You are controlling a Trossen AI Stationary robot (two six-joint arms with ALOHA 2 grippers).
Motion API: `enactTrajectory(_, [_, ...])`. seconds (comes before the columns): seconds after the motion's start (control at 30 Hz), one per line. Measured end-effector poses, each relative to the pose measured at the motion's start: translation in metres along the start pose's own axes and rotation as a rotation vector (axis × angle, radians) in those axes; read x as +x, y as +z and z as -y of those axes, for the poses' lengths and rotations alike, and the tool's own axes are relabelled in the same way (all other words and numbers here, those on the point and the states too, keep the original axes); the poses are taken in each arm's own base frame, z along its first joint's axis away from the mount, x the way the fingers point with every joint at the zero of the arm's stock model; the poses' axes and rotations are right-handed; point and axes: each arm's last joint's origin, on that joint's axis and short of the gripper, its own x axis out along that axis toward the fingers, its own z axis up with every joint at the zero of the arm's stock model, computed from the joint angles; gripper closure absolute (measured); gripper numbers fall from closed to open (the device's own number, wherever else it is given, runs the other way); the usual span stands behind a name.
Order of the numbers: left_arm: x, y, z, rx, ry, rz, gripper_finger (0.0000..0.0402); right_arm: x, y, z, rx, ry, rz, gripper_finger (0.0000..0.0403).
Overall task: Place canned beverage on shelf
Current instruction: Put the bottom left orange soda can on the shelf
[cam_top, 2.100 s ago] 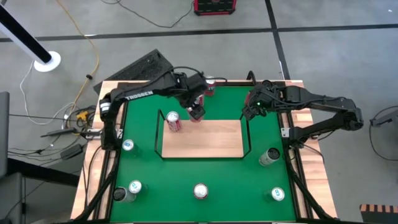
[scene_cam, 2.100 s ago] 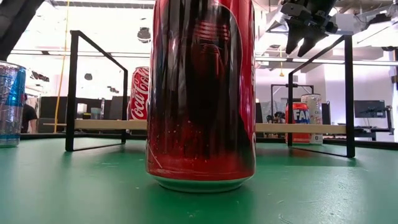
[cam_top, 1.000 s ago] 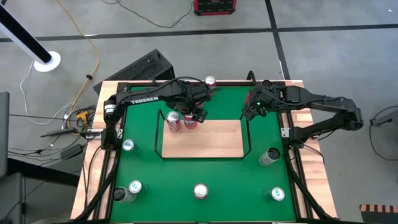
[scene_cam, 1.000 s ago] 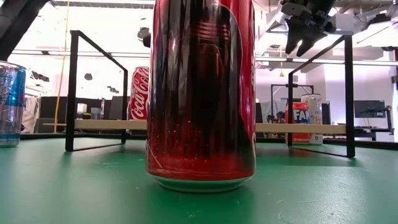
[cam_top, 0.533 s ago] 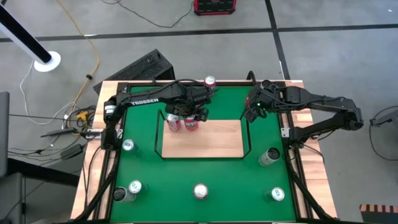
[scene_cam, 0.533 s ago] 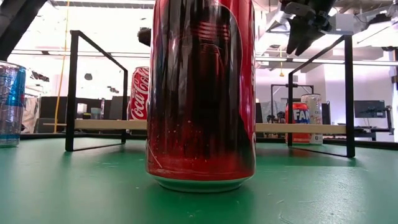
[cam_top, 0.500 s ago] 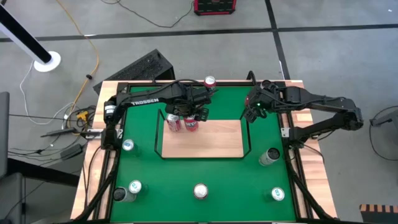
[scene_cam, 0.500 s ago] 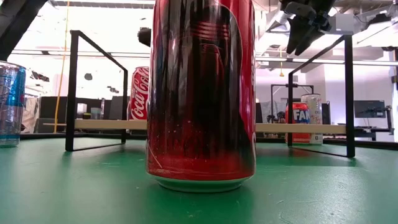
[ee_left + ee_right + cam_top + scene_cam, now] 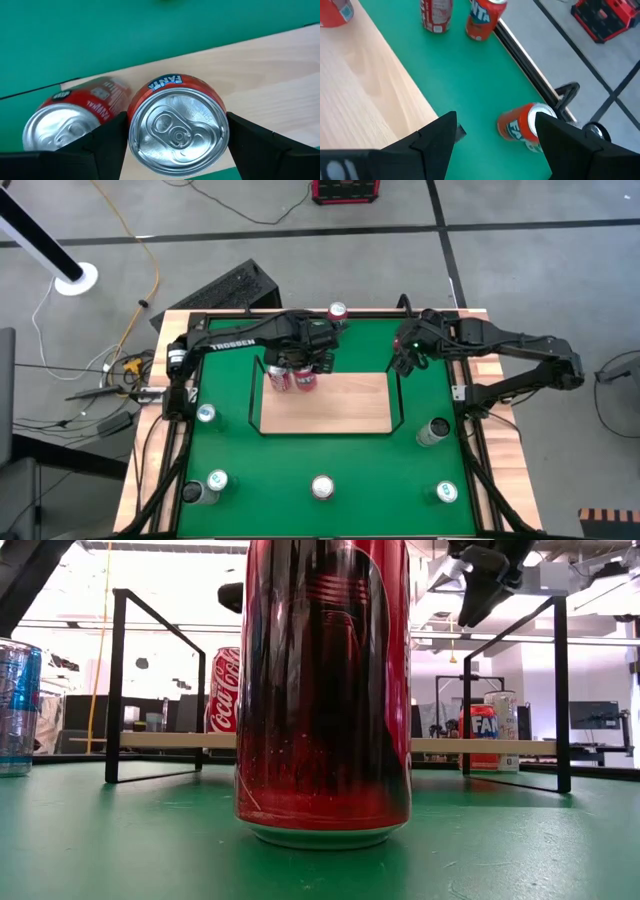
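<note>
An orange Fanta can (image 9: 177,127) stands upright on the far left part of the light-wood shelf (image 9: 340,410), close beside a red Coca-Cola can (image 9: 65,125). My left gripper (image 9: 310,365) hangs over the Fanta can, shut on it. My right gripper (image 9: 400,365) hovers open above the far end of the shelf's right wire rail, with nothing between its fingers (image 9: 435,142). In the low view a large dark red can (image 9: 322,690) in front hides the Fanta can and most of my left gripper. My left gripper pinches the Fanta can's round side wall (image 9: 131,117) near its top rim, one finger (image 9: 107,145) on each opposite side. The fingers come from above, pointing steeply down. The can stands upright with its base on the shelf board (image 9: 280,65).
Several more cans stand on the green table: near the left edge (image 9: 205,414), along the near edge (image 9: 217,480) (image 9: 321,487) (image 9: 446,493), at the right (image 9: 433,432) and at the far edge (image 9: 337,311). Another Fanta can (image 9: 525,127) stands below my right gripper.
About two seconds ago my left gripper carried the Fanta can from the shelf's far edge down to beside the Coca-Cola can. In the last second my left gripper has moved a little down and sideways, my right gripper has stayed in place, and both have rolled about their own pointing lines. The Fanta can has moved down with my left gripper, and the Coca-Cola can has kept still.
</note>
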Motion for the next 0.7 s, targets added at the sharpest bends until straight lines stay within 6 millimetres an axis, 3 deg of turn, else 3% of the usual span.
enactTrajectory(0.27, [0.027, -0.001, 0.013, 0.021, 0.007, -0.03, 0.0126, 0.0, 0.002, 0.0, -0.023, 0.003, 0.015, 0.0106])
enactTrajectory(0.7, [0.022, 0.006, 0.015, 0.062, 0.031, 0.059, 0.0126, 0.001, 0.002, 0.001, -0.018, -0.001, 0.014, 0.0106])
